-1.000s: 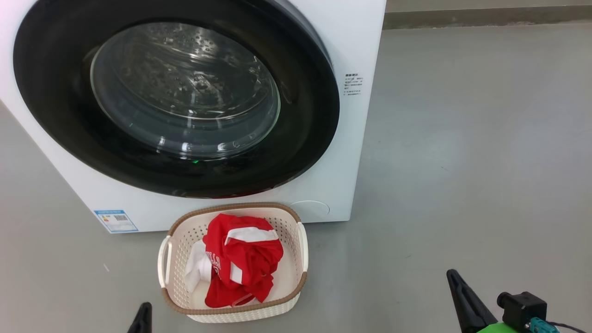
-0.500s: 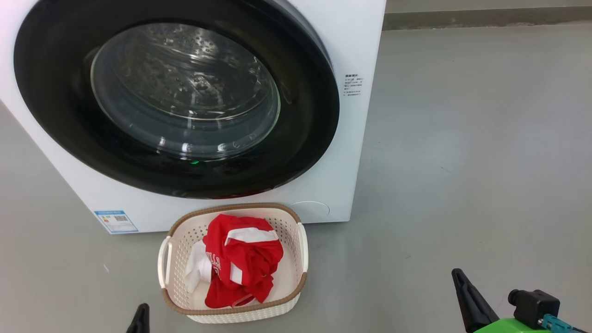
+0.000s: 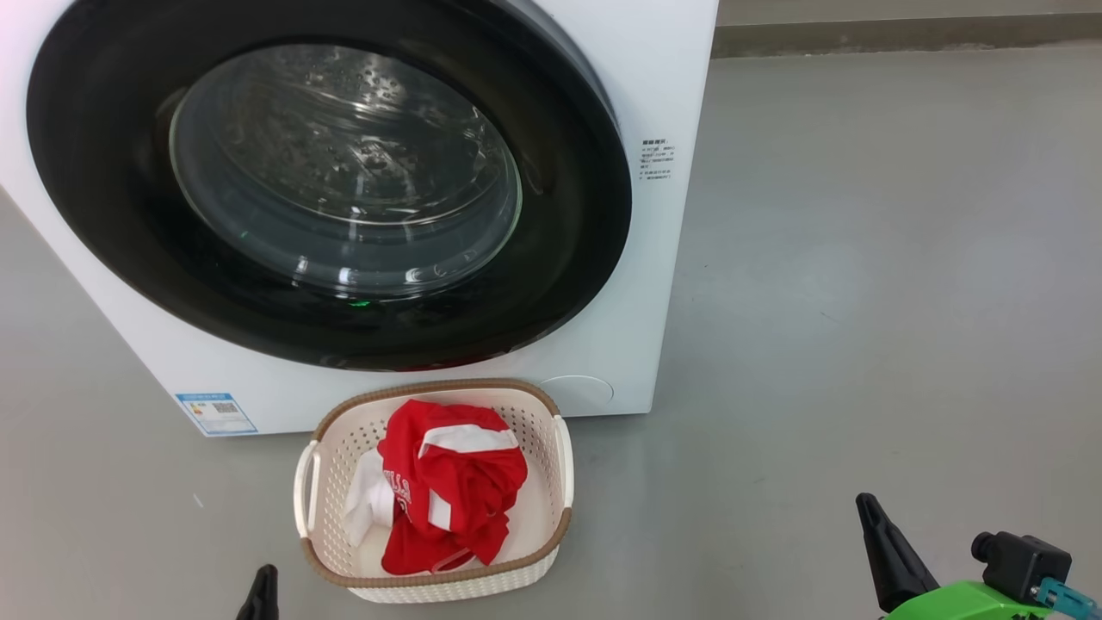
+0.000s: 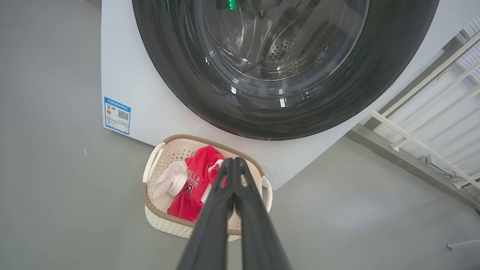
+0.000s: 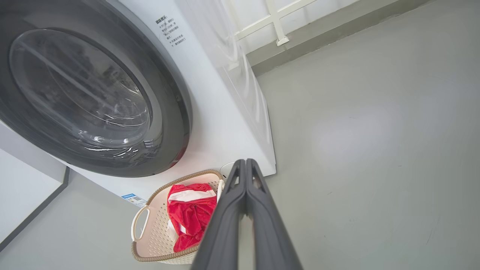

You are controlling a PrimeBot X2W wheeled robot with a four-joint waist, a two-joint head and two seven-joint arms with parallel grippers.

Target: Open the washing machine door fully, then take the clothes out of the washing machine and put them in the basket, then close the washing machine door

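Observation:
The washing machine (image 3: 667, 77) is a big white box, and its door (image 3: 564, 258), a black ring around domed glass, lies shut against the front. Just before it on the floor stands the cream basket (image 3: 535, 430), holding the red clothes (image 3: 456, 474) with white trim. My left gripper (image 3: 264, 588) shows as a dark tip left of the basket, and its wrist view has its fingers (image 4: 210, 225) pressed together, empty, over the clothes (image 4: 195, 180). My right gripper (image 3: 871, 517) is low at the right and shut, its fingers (image 5: 225, 225) over bare floor well to the right of the basket (image 5: 150, 240).
Bare grey floor (image 3: 861, 301) spreads to the right of the machine. A dark skirting strip (image 3: 861, 34) runs along the far wall. A white railing (image 4: 416, 144) stands past the machine's right side, and a white panel (image 5: 22, 180) stands at its left.
My right gripper has slid a little to the right in the head view. The left tip has stayed in place. Door, basket and clothes are as before.

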